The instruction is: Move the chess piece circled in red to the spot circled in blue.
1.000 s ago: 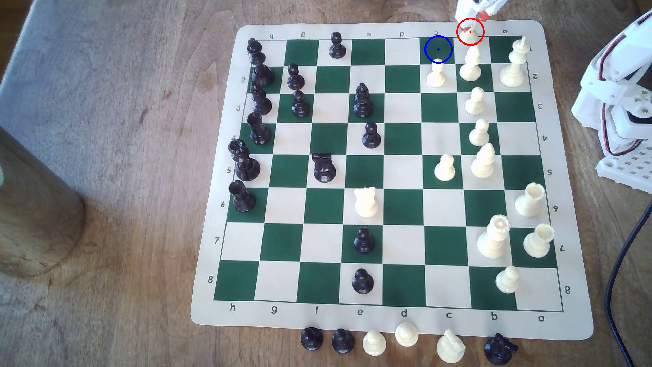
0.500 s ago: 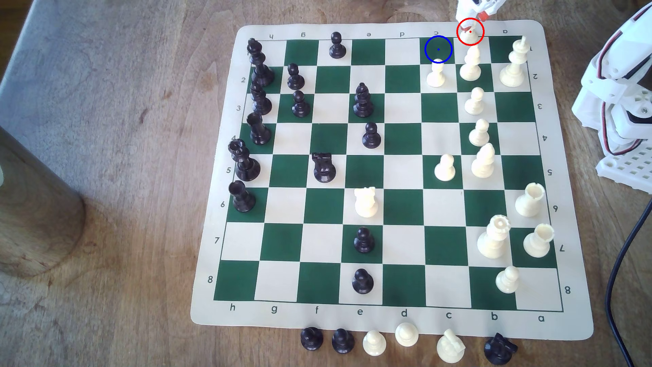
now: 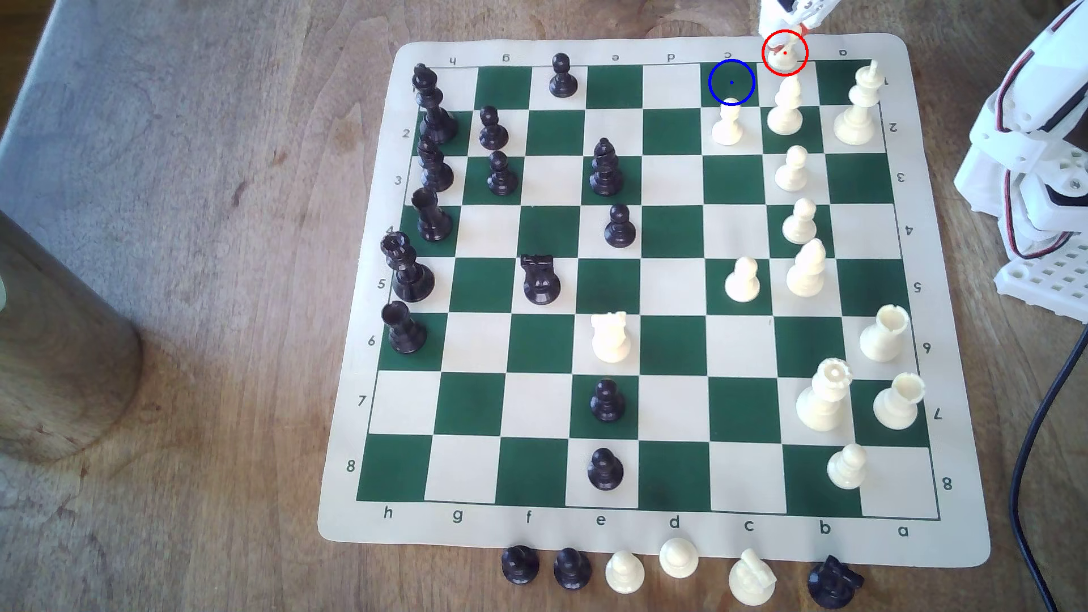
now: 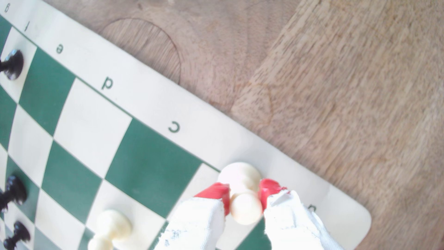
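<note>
The pawn (image 3: pixel 785 56) was seen inside the red ring at the far edge of the board (image 3: pixel 671 35), on the cream border just beyond the first row, between the letters c and a in the exterior view. The gripper (image 4: pixel 245 192) was closed around it: in the wrist view the two red fingertips (image 4: pixel 217 191) were pressed against the pawn (image 4: pixel 242 192) on either side of its neck, just under the ball head, with the white cloth-wrapped fingers behind them. Whether the base was resting on the border or held slightly above it could not be told, as that part was blurred. The blue ring (image 3: pixel 731 82) was drawn on the dark green square of column c in the first row, just beside the pawn toward the exterior view's left, and that square (image 4: pixel 153 165) lay bare. Another cream pawn (image 3: pixel 727 125) stood one square nearer the camera than the ring, and a cream bishop (image 3: pixel 786 106) stood directly in front of the held pawn. The white arm (image 3: pixel 1024 147) was seen at the exterior view's right, off the board.
</note>
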`<state>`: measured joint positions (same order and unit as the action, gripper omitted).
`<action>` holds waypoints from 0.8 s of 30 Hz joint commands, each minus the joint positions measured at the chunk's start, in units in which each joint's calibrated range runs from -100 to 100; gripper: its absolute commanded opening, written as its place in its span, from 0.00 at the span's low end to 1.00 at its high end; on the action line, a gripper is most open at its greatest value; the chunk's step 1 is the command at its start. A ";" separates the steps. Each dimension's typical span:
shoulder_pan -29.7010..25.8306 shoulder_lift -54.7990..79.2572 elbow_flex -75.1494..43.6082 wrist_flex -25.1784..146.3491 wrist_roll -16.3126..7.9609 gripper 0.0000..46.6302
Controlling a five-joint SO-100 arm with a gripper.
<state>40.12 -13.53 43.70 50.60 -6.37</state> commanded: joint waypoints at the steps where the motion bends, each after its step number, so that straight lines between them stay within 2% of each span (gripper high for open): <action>1: -1.05 -2.09 -2.08 0.92 0.10 0.00; 13: -1.91 -9.39 -4.08 6.08 -0.24 0.00; 24: -8.32 -13.21 -5.07 5.59 -2.49 0.00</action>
<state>33.78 -23.42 43.70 57.37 -8.18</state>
